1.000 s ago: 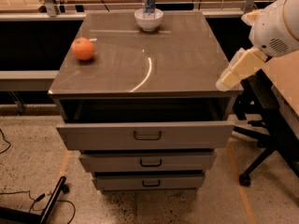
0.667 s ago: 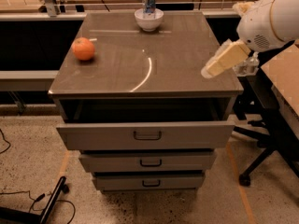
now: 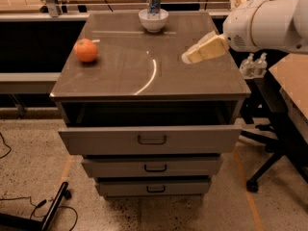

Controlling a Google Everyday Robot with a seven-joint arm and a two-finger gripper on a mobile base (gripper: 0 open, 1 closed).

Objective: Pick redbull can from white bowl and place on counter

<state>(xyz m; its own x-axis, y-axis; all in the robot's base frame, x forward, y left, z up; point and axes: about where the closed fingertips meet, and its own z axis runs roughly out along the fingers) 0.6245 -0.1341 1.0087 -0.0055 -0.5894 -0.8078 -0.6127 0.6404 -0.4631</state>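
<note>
The redbull can (image 3: 153,4) stands upright in the white bowl (image 3: 153,20) at the far middle edge of the counter (image 3: 144,66). My gripper (image 3: 188,57) hangs over the counter's right side, well to the right of and nearer than the bowl. Its cream fingers point left. The white arm reaches in from the right edge of the view. The gripper holds nothing that I can see.
A round orange fruit (image 3: 86,50) lies at the counter's left side. The top drawer (image 3: 151,138) below stands pulled out. A dark chair base (image 3: 269,162) and a table (image 3: 293,81) stand at the right. A cable lies on the floor at bottom left.
The gripper and arm have moved left and farther over the counter, from beside its right edge toward the bowl. The can, bowl and orange have not moved.
</note>
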